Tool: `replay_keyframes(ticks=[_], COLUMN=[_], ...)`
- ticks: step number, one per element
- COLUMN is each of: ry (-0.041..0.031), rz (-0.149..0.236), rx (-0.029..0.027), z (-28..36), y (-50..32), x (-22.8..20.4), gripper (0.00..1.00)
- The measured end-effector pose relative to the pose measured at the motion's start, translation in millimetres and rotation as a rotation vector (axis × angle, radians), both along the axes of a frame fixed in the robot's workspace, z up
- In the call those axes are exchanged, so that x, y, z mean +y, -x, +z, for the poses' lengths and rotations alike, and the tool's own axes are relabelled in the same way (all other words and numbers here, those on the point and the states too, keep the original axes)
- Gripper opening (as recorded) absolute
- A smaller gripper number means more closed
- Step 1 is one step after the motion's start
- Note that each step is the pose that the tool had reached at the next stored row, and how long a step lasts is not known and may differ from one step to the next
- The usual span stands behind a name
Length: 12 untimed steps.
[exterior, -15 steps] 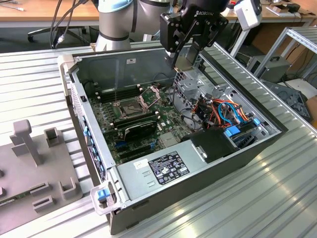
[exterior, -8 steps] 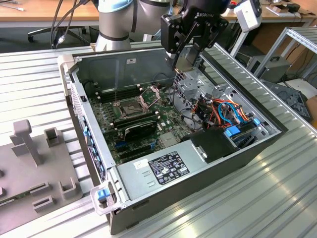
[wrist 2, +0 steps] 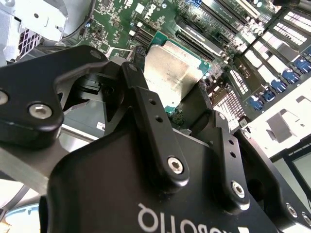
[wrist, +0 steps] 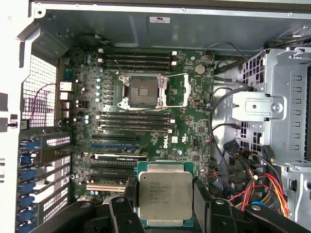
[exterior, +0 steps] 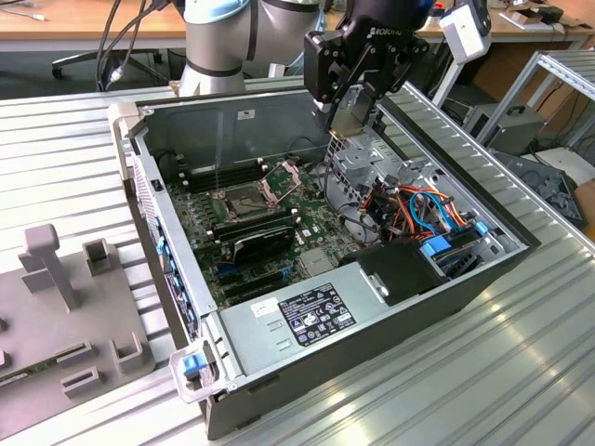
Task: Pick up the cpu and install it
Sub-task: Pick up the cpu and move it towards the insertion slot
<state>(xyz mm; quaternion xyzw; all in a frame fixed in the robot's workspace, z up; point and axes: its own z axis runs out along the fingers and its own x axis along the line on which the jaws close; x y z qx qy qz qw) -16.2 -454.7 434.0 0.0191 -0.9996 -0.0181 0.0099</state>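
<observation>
My gripper (exterior: 350,119) hangs above the open computer case, over its drive-cage side, and is shut on the cpu (wrist: 165,196). The cpu is a flat square chip with a dull silver top and a green rim, pinched by its edges between the two black fingers (wrist 2: 138,92). In the second wrist view the cpu (wrist 2: 175,73) sits tilted over the motherboard. The cpu socket (wrist: 143,90) lies on the motherboard with its metal frame (wrist: 177,92) swung open beside it, some way from the gripper. In the exterior view that socket (exterior: 244,198) is to the left of and below the gripper.
The open case (exterior: 149,177) lies on a ribbed aluminium table. Inside are memory sticks (wrist: 138,59), a metal drive cage (wrist: 279,107), coloured cables (exterior: 437,209) and a power supply (exterior: 307,316). A grey fixture block (exterior: 56,307) stands at the exterior view's left.
</observation>
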Motion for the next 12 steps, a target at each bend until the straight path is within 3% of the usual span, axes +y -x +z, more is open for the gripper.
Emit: replay_keyframes(ticks=[12], ry=[0.0000], rz=[0.000], rx=[0.0005], z=[-5.5], y=[-4.8], x=[0.0], gripper=[0.55])
